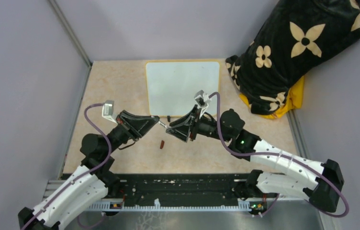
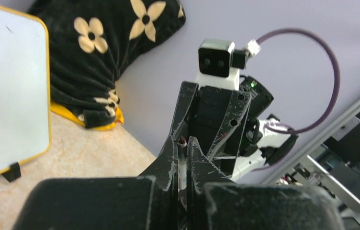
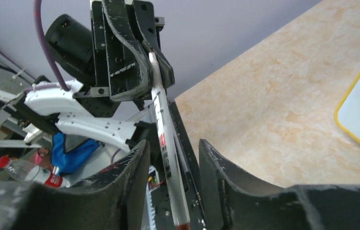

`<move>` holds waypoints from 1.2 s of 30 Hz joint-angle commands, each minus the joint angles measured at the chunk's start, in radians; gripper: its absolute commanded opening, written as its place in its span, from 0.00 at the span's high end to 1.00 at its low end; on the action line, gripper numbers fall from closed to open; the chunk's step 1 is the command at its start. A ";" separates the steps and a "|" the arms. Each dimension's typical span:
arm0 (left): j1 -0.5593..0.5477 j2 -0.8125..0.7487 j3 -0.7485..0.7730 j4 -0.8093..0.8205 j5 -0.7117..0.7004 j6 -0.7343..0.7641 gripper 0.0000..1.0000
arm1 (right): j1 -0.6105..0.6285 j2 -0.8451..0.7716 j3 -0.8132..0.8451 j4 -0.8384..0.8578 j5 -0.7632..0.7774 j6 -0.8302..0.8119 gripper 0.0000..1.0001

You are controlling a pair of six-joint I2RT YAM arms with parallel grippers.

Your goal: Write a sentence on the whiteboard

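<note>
The whiteboard [image 1: 183,86] lies flat at the back of the table, its face blank white; the sentence is not in view. The two grippers meet in the air just in front of it. My left gripper [image 2: 183,141] is shut on a thin white marker [image 2: 183,167], whose dark tip pokes out past the fingertips. In the right wrist view the same marker [image 3: 166,143] runs between the jaws of my right gripper [image 3: 173,142], which stand apart with a gap on each side. From above, the left gripper [image 1: 161,123] and right gripper [image 1: 169,130] sit tip to tip.
A small red cap [image 1: 162,143] lies on the table below the grippers. A black cushion with cream flowers [image 1: 288,52] over something yellow fills the back right corner. Grey walls close in the left and back sides.
</note>
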 commanded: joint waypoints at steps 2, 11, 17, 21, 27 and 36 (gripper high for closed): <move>-0.001 -0.055 0.043 0.023 -0.177 -0.028 1.00 | 0.008 -0.081 0.045 0.086 0.123 0.058 0.47; -0.001 -0.027 0.080 0.103 -0.324 -0.163 1.00 | 0.008 -0.044 -0.036 0.517 0.225 0.279 0.38; -0.001 -0.006 0.129 0.128 -0.379 -0.192 1.00 | 0.008 0.041 0.084 0.427 0.215 0.345 0.37; -0.001 -0.005 0.148 0.131 -0.406 -0.202 1.00 | 0.009 0.067 0.166 0.325 0.205 0.324 0.09; -0.001 0.004 0.154 0.130 -0.412 -0.231 1.00 | 0.008 0.066 0.190 0.304 0.218 0.288 0.05; -0.001 0.029 0.158 0.157 -0.429 -0.262 1.00 | 0.010 0.130 0.332 0.090 0.188 0.265 0.01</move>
